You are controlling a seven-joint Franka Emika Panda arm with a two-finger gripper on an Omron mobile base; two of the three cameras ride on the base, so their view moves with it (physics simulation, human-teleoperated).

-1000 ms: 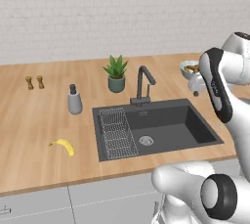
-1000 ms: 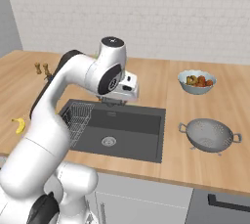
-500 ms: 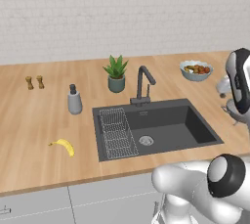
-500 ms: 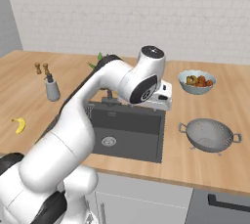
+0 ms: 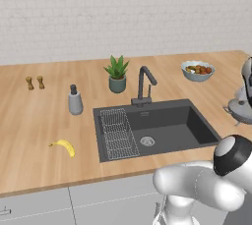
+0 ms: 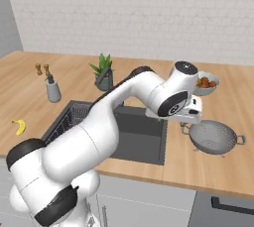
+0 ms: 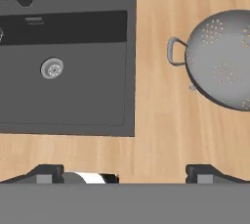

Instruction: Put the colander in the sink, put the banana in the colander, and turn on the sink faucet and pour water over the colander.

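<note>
Scene with the sink (image 5: 162, 126) as landmark. Your pincer (image 7: 124, 171) stood wide open and empty, its two dark fingertips (image 7: 46, 173) apart, hovering above the wooden surface (image 7: 161, 135) just to the right of the sink's rim. The colander (image 6: 214, 137) sat upright on that surface to the right of the sink, apart from the basin; in the hand view one rim handle pointed toward the sink. The banana (image 5: 64, 146) lay on the surface to the left of the sink, well apart from the colander. The sink faucet (image 5: 143, 85) rose behind the sink's back edge, its bent spout over the basin. Inside the sink you could see a wire rack (image 5: 118, 133) along its left wall and the round silver drain (image 7: 52, 68) near the middle. Behind and left of the sink stood a soap dispenser (image 5: 75, 100) and a potted plant (image 5: 117, 73); behind and right of it sat a fruit bowl (image 5: 197, 70).
</note>
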